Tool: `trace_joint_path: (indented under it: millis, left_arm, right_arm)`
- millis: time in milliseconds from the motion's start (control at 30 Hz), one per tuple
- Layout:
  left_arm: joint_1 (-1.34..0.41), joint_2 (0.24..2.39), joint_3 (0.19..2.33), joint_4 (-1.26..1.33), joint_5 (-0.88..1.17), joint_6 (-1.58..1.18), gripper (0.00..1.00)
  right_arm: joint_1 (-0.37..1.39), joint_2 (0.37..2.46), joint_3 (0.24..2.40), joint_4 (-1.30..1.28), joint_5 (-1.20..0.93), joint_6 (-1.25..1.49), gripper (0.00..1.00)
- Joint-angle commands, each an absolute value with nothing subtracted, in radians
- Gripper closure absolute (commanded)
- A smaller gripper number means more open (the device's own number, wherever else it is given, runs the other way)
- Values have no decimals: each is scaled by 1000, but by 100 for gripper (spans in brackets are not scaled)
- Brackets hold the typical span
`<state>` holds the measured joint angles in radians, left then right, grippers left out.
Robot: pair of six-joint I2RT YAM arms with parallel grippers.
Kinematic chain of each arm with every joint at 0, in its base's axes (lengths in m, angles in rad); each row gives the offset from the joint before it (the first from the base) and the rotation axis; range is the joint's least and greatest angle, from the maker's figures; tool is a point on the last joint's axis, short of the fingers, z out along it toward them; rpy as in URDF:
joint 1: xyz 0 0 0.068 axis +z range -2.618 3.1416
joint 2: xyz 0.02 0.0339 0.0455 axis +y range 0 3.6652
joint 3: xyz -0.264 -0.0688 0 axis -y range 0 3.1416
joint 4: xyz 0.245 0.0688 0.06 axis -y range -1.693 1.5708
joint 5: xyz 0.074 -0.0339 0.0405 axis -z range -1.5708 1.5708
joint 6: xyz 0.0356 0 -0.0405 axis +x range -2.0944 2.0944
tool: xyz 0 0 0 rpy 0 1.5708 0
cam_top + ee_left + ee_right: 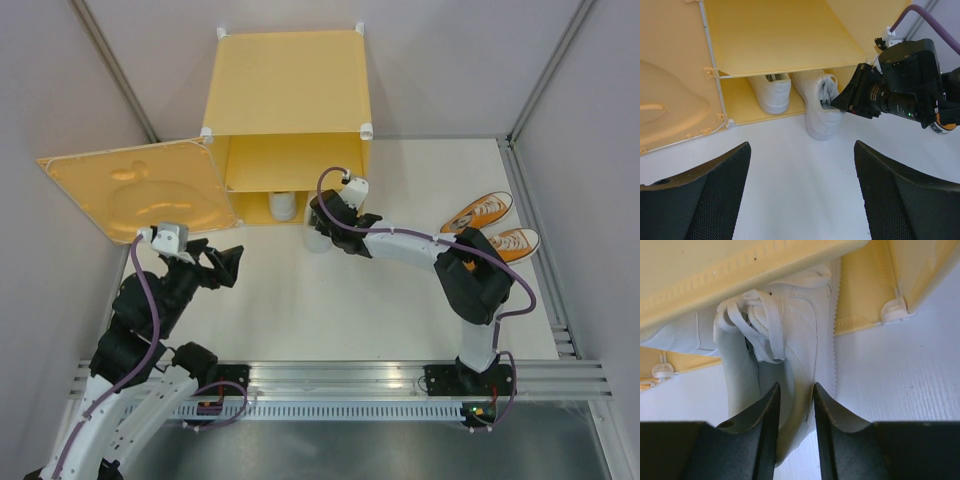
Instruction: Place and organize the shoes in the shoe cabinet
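White sneaker lies toe-first in the lower bay of the shoe cabinet, heel jutting past the front edge, its side wall pinched by the right gripper. Left gripper hangs wide apart and empty over the table.

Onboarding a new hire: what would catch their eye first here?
The big yellow cabinet at the back, its door swung open to the left. At its lower opening the right end effector pinches a white sneaker, half in beside its mate. Two orange sneakers sit on the table at right.
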<state>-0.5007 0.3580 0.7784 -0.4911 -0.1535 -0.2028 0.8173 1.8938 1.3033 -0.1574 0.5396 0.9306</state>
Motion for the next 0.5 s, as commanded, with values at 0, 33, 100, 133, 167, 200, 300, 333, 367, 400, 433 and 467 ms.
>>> trace_joint_path:
  millis: [0,33,100,133,167,200,300,333,367,400,433,467]
  left_arm:
    - [-506,348,772,-454,-146,-186,13]
    - [-506,347,772,-454,-146,-186,13]
    - [-506,347,772,-454,-146,-186,13]
    - [-508,345,772,-454,-146,-186,13]
    - [-508,345,772,-454,-146,-186,13]
    - [-509,345,770,-454,-147,-186,13]
    - [-509,344,770,-454,-147,-186,13]
    - [-509,342,770,-454,-147,-186,13]
    - [-509,342,770,-454,-149,-186,12]
    - [-511,341,770,-454,-149,-186,12]
    - [-509,341,770,-454,-149,-186,12]
    - [-511,341,770,-454,-149,-186,12]
  right_arm:
    - [819,1939,1281,-143,480,953,65]
    - [821,1944,1282,-141,480,951,68]
    - [819,1953,1290,-141,482,936,81]
    - [821,1954,1295,-140,480,928,85]
    - [818,1954,1302,-138,482,902,93]
    - [819,1953,1307,-138,483,890,98]
    - [815,1948,1339,-141,479,832,99]
    - [813,1947,1347,-144,480,818,99]
    - [813,1938,1357,-141,479,802,99]
    - [811,1936,1362,-138,482,779,99]
    - [813,1933,1370,-141,483,772,99]
    - [811,1927,1382,-146,486,767,99]
